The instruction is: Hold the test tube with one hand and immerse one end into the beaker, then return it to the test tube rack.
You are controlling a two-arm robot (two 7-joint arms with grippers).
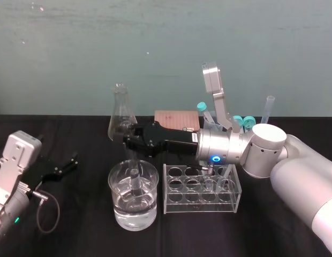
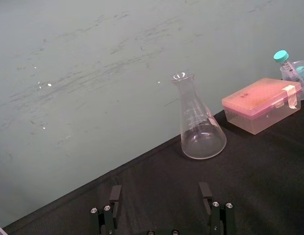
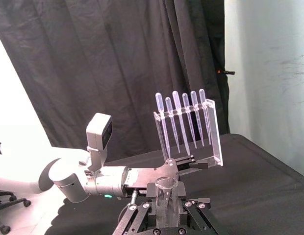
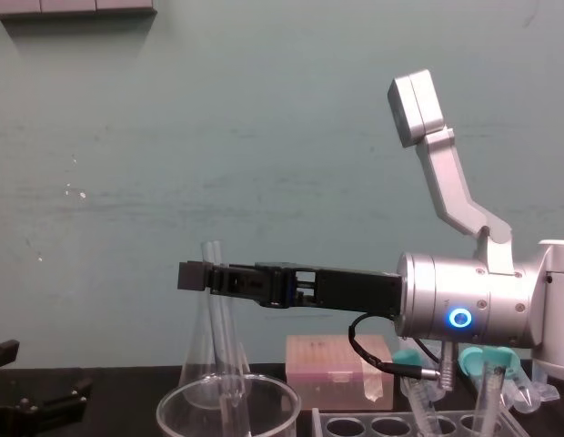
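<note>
- Fingers (image 4: 236, 279) of the long black flat-jawed right gripper (image 1: 128, 142) are pinching narrow around the long slim clear glass test tube (image 1: 135, 179), clamping it near its open top.
- That tube is hanging upright, and its rounded lower end is sitting inside the wide clear glass beaker (image 1: 150, 206). It looks to me like it's dipping below the surface of the clear liquid in there.
- From the right wrist camera I'm looking straight at the tube's open mouth (image 3: 166, 188) poking up between the jaws, so the grip seems pretty centred.
- Main thing for the next move: the pale translucent plastic test tube rack (image 1: 171, 206) is sitting just beside the beaker, on the robot's right. Since the tube's long axis is vertical, I'm guessing it needs lifting straight up over the rim before sliding right and dropping into a hole.
- Short teal-capped tubes (image 1: 206, 110) are leaning behind the rack, not in its holes.
- Right arm is clearly the nearer one. The left gripper (image 1: 67, 165) is parked well off on the robot's left, low by the black table (image 1: 75, 225), fingers spread wide and holding nothing.
</note>
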